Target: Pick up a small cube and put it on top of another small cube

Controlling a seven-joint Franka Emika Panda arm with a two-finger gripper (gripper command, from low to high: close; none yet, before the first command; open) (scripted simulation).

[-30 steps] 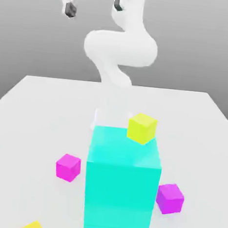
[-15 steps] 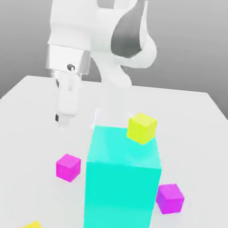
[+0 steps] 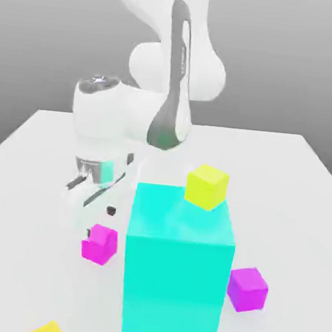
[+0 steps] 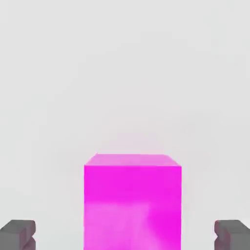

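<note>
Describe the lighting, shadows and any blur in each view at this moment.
Exterior view: even, soft light on the white table; only faint shadows under the big cyan cube and the pink cube; the gripper looks motion-blurred. Hand view: washed-out, shadowless background; the pink cube has a paler patch on its near face and soft edges.

Five cubes on the counter (image 3: 283, 166): one big cyan cube (image 3: 177, 263), two small yellow cubes (image 3: 207, 186) (image 3: 48, 330), one small pink cube (image 3: 100, 245), one small purple cube (image 3: 248, 289).

Big cyan cube (image 3: 178, 259) crowds pink cube (image 3: 100, 244); its other sides open.
</note>
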